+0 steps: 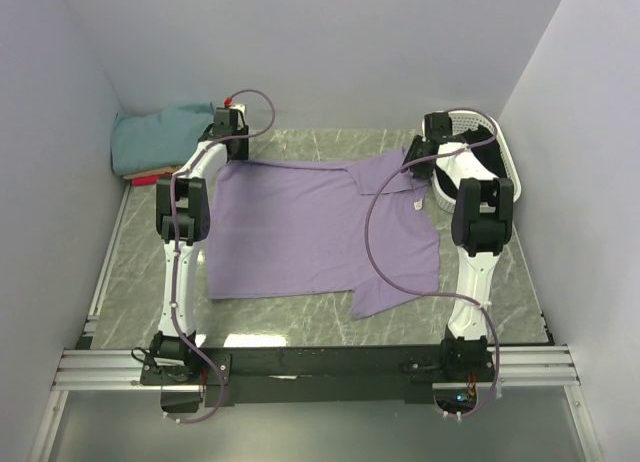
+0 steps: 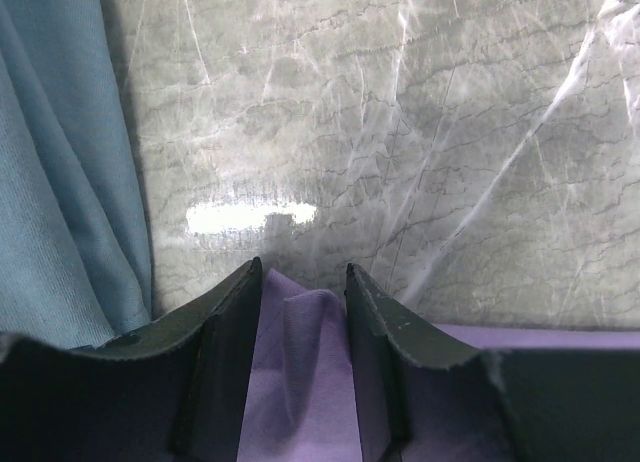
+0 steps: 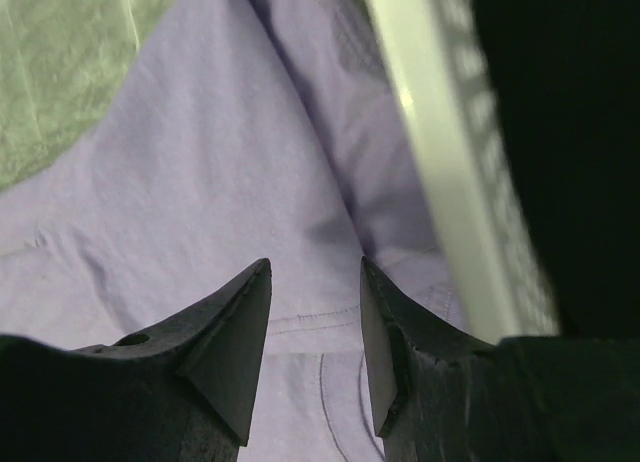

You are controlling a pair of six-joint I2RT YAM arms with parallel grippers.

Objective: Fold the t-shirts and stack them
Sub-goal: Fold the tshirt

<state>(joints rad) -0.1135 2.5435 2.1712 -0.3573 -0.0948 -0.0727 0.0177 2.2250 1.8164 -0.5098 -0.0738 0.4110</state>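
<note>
Soft purple shirt (image 1: 310, 232) lies spread flat on the glossy marble table (image 2: 400, 132). The left gripper (image 2: 300, 274) loosely straddles a bunched fold at its far corner. The right gripper (image 3: 315, 267) hangs released over the cloth, beside the white mesh basket (image 3: 430, 132).

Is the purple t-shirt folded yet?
No, the purple t-shirt lies spread wide across the table, not gathered into a folded bundle.

Pale walls (image 1: 300, 42) — grey marble tbl (image 1: 300, 317) w/ glare.
</note>
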